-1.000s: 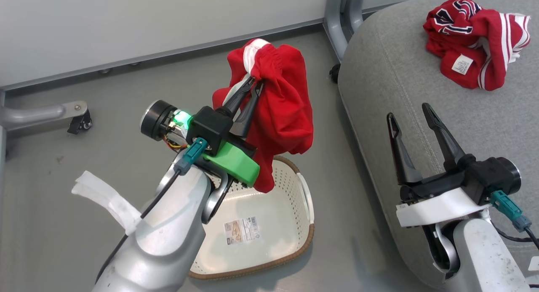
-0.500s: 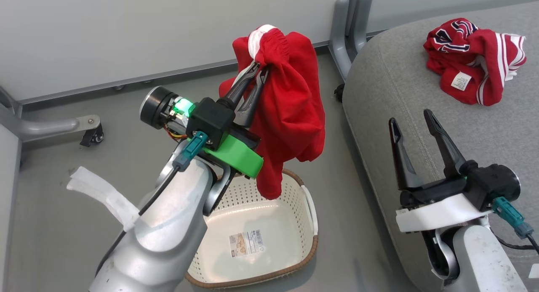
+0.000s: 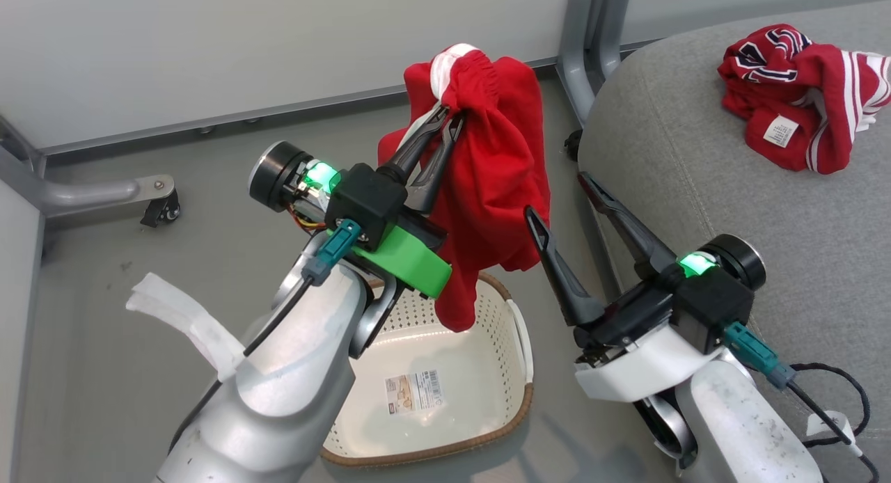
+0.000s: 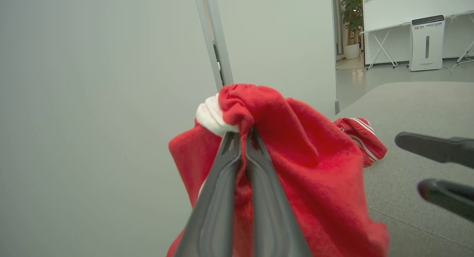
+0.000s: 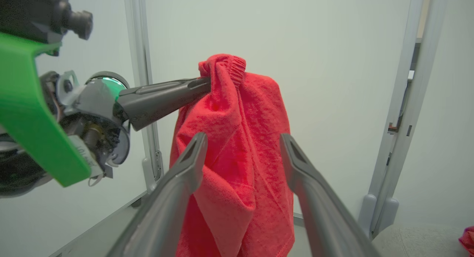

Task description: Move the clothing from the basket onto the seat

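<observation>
My left gripper (image 3: 449, 114) is shut on the bunched waistband of a red garment (image 3: 494, 170) with a white band, which hangs in the air above the cream basket (image 3: 514, 408). The basket stands on the floor with nothing in it but a label. My right gripper (image 3: 555, 194) is open, its fingers pointing at the hanging cloth just beside its lower edge. In the right wrist view the red garment (image 5: 237, 168) hangs just beyond the spread fingers (image 5: 185, 164). A second red garment (image 3: 800, 100) with white stripes and lettering lies crumpled on the grey seat (image 3: 766, 204).
A grey wall panel runs behind the floor. A metal frame leg with a caster (image 3: 156, 204) sits at the left and a grey post (image 3: 592, 37) stands by the seat's corner. A black cable (image 3: 835, 392) trails at the lower right.
My right gripper has swung left from over the seat toward the hanging garment. The left gripper keeps its grip on the garment. The camera has shifted a little.
</observation>
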You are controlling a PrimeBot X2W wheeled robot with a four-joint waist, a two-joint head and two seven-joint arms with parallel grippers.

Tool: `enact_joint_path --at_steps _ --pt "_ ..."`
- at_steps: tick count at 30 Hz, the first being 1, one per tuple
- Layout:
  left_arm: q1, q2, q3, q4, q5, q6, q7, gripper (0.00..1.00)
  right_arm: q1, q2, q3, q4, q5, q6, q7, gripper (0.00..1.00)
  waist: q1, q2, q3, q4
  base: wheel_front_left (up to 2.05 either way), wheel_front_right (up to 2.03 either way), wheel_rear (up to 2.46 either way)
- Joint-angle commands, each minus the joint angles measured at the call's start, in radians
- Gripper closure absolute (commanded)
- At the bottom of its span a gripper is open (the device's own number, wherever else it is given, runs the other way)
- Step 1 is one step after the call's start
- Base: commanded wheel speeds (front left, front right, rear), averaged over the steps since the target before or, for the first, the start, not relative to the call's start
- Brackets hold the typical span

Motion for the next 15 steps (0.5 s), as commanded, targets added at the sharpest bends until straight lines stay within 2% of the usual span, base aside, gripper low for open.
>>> enact_joint_path --at_steps 1,7,15 --pt "-0.019 -0.004 -0.005 -0.006 0.0 -0.002 -0.003 1.0 -0.021 -0.005 0.016 0.008 -0.003 -0.001 -0.002 0.0 0.0001 0.0 0.011 0.012 0.0 0.0 0.0" --pt "-0.021 -0.009 -0.039 -0.022 -0.005 -0.002 -0.003 1.0 -0.081 -0.009 0.08 0.088 -0.01 -0.001 -0.002 0.0 0.0001 0.0 0.031 0.034 0.0 0.0 0.0" --pt "-0.021 -0.014 -0.088 -0.045 -0.029 0.008 -0.003 1.0 -0.163 0.009 0.096 0.206 -0.031 -0.001 -0.002 0.0 0.0001 0.0 0.058 0.058 0.0 0.0 0.0"
